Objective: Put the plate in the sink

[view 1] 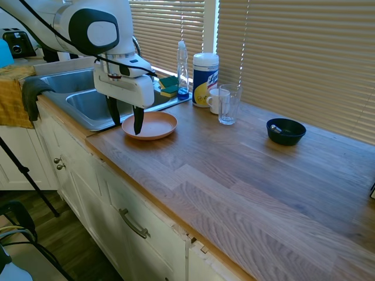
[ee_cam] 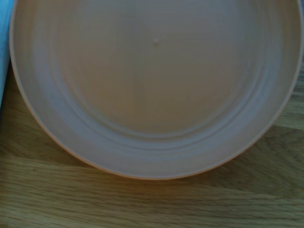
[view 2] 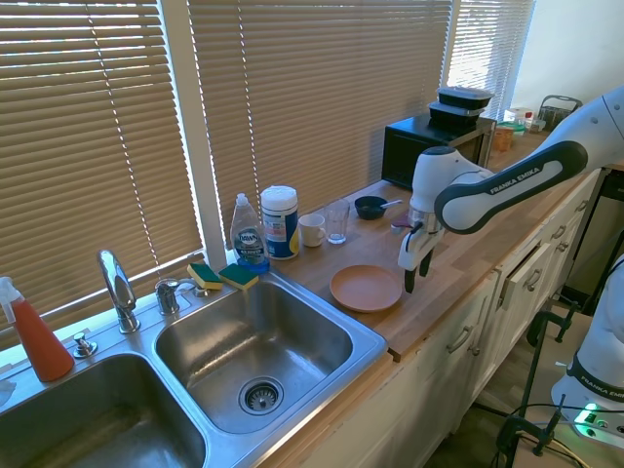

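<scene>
One plate (view 1: pixel 150 124) is all this is about: peach-orange, round, shallow, low raised rim, empty, sitting flat on the wooden counter (view 1: pixel 246 175) left of center in the first exterior view, just beside the sink (view 1: pixel 82 102). The gripper (view 1: pixel 125 122) hangs just off its near edge with fingers spread, both finger tips outside the rim, holding nothing yet.

My worry: that rim is thin and low, so a pinch could slip off, or tip the plate and skate it across the wood. Lifting from one edge, it'll probably droop and might clip the sink's steel lip.

Farther back there's a glass (view 1: pixel 229 104), mug (view 1: pixel 215 100), wipes canister (view 1: pixel 205 79) and a dark blue bowl (view 1: pixel 286 131), only the bowl well apart.
</scene>
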Controlling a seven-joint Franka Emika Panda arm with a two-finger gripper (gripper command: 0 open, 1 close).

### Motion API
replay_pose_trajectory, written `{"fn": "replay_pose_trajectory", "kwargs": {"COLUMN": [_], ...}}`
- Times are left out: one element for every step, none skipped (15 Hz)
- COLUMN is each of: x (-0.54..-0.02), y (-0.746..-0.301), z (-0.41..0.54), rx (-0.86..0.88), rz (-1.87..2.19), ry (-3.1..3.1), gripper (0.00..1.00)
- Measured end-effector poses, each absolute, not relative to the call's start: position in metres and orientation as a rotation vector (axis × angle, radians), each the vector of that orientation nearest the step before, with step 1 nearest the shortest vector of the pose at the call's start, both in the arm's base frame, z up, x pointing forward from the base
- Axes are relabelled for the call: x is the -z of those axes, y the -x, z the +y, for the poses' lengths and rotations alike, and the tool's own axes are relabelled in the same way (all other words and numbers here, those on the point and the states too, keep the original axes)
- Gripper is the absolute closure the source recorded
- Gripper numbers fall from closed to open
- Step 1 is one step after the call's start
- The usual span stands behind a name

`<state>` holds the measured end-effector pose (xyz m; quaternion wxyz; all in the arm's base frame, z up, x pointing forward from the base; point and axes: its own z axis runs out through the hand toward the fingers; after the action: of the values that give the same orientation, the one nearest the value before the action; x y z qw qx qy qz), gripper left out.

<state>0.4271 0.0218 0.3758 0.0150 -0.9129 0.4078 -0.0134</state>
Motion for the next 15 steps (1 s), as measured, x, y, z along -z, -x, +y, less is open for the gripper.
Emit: {"fn": "replay_pose_trajectory", "kwargs": {"x": [-0.375, -0.375, -0.376, -0.379, -0.383, -0.386, -0.386, -0.384, -0.380, -0.375, -0.367, -0.359, -0.351, -0.344, -0.339], "y": [-0.427, -0.427, -0.428, -0.431, -0.435, -0.440, -0.447, -0.455, -0.464, -0.474, -0.484, -0.494, -0.503, -0.511, -0.517], "z": [0.022, 0.022, 0.022, 0.022, 0.019, 0.015, 0.007, -0.001, -0.011, -0.021, -0.029, -0.036, -0.042, -0.046, -0.050], "rx": [0.040, 0.040, 0.044, 0.055, 0.072, 0.077, 0.077, 0.078, 0.075, 0.071, 0.060, 0.050, 0.031, 0.013, 0.000], "rz": [1.269, 1.269, 1.269, 1.270, 1.269, 1.268, 1.265, 1.270, 1.289, 1.300, 1.310, 1.318, 1.324, 1.323, 1.321], "ry": [2.841, 2.841, 2.838, 2.830, 2.817, 2.802, 2.782, 2.760, 2.731, 2.703, 2.683, 2.665, 2.644, 2.622, 2.600], "gripper": [0.00, 0.00, 0.00, 0.00, 0.00, 0.00, 0.00, 0.00, 0.00, 0.00, 0.00, 0.00, 0.00, 0.00, 0.00]}}
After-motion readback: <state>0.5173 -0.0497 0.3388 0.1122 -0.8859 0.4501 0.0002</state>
